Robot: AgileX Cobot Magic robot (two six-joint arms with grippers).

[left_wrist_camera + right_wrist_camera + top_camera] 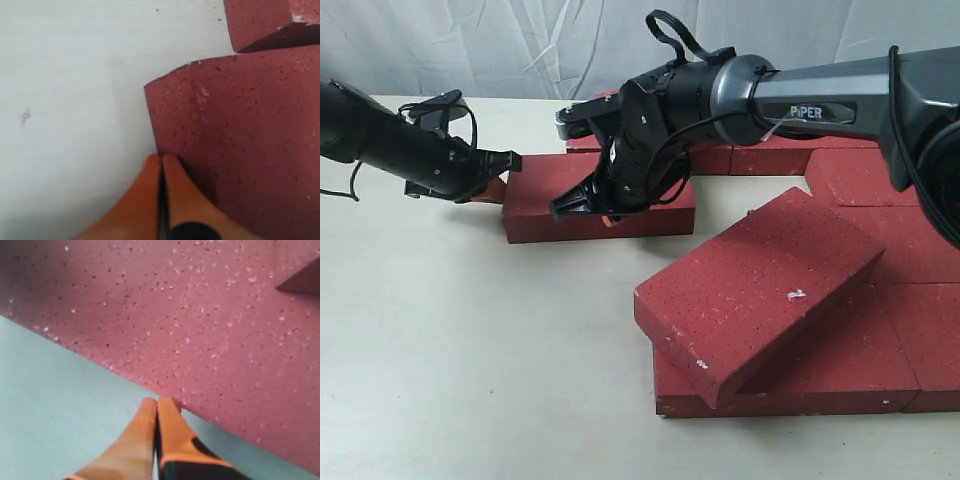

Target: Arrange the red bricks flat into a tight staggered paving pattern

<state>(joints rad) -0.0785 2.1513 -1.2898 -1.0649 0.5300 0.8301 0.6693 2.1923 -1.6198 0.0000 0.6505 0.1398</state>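
A loose red brick [582,190] lies flat on the pale table, left of the other red bricks. My left gripper [500,188] is shut, and its orange tips [161,158] press against this brick's left end [240,145]. My right gripper [608,216] reaches across from the right. It is also shut, with its tips [158,401] against the brick's near long edge [200,315]. Another brick [760,280], marked by a small white chip [797,294], rests tilted on top of flat bricks [880,350] at the front right.
A row of red bricks [770,157] runs along the back behind the right arm [820,100], and more lie flat at the right [910,215]. Bare table [470,350] spreads across the front left. A crumpled white backdrop [520,40] closes the far side.
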